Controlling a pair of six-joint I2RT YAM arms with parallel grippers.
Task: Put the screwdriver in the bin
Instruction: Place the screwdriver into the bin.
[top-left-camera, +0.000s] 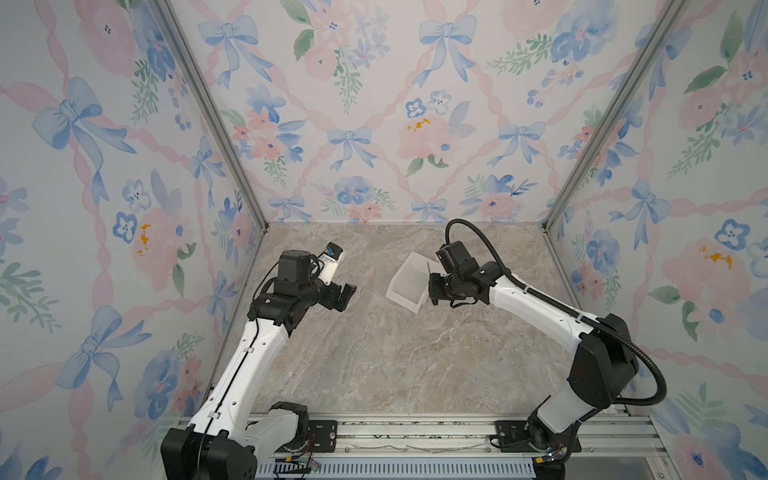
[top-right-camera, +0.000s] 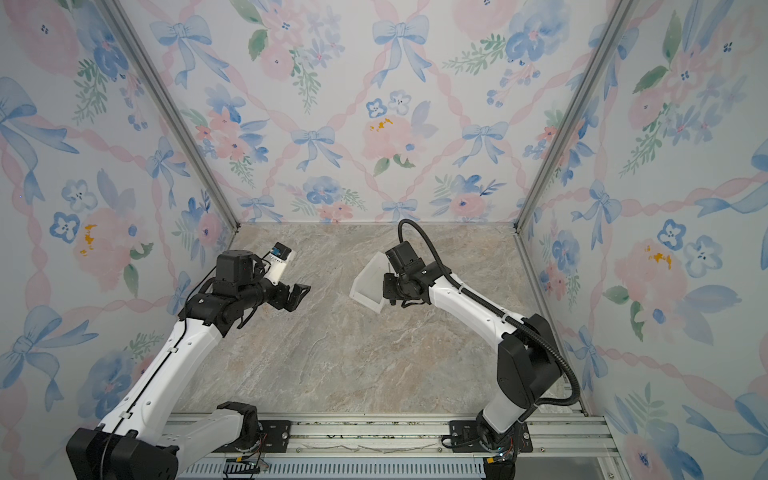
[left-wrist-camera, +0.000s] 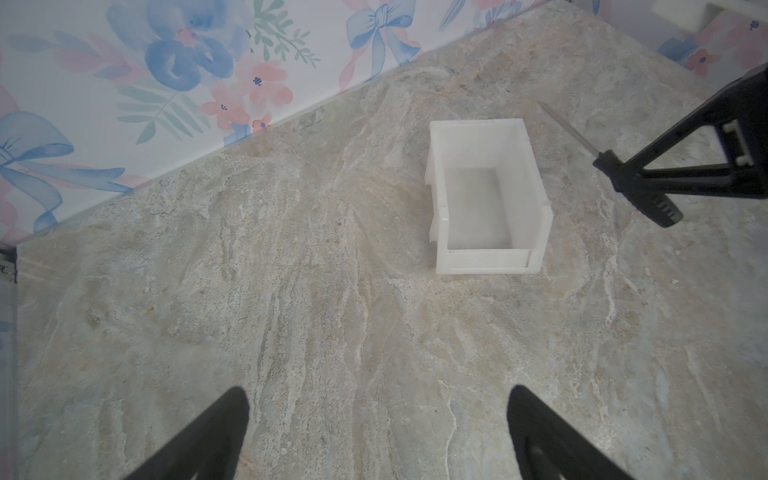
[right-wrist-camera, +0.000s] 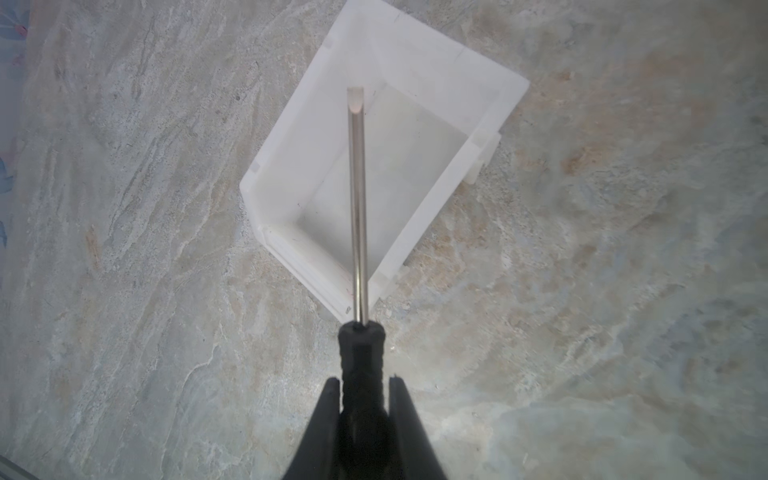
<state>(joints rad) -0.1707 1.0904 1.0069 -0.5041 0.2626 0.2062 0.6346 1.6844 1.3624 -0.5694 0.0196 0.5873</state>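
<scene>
In both top views the bin sits askew on the marble table, toward the far middle, its low edge to the near side; the right gripper hangs at its near right corner, touching or just beside, I cannot tell which; the left gripper hovers well apart to the left.

In the left wrist view the left gripper's fingers stand spread with nothing between them; the bin is empty; to its right the right gripper is clenched on the black handle of the screwdriver, the shaft pointing toward the far wall.

In the right wrist view the jaws clamp the handle; the screwdriver lies lengthwise across the open bin, its tip over the far end; its height above the floor of the bin I cannot tell.
</scene>
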